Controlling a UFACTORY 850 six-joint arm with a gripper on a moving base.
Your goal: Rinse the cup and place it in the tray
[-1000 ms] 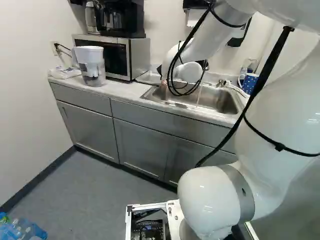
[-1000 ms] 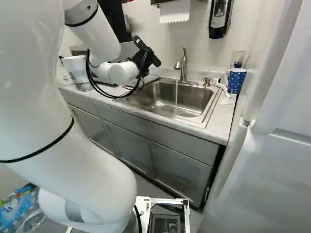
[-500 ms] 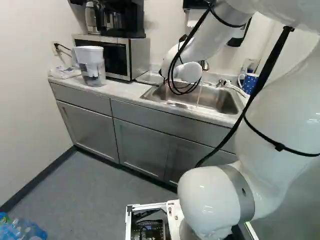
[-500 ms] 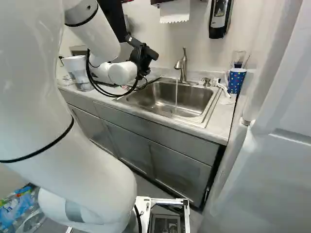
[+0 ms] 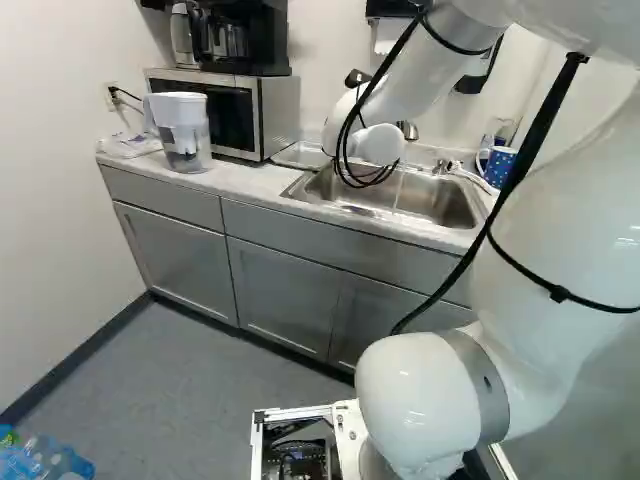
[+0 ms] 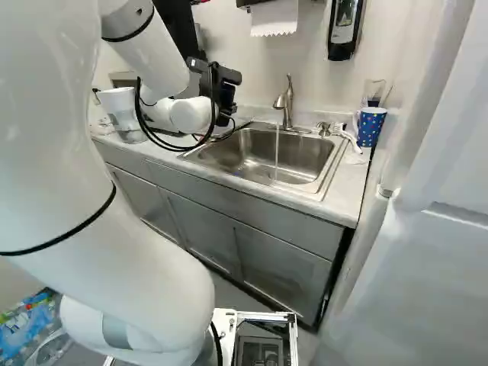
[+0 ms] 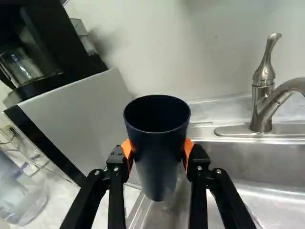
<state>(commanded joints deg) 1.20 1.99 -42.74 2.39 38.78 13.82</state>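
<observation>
Steel sink in pale counter, grey cabinets below, white wall, grey floor

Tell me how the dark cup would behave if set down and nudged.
The dark cup would probably tip easily, being tall and narrower toward its base. Once toppled, its round side might let it roll.

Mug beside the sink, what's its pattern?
The mug is blue with small multicolored dots, clearest in the right base view.

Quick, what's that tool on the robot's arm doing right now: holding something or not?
Tool: closed on the dark cup, an orange pad on each side.
</observation>
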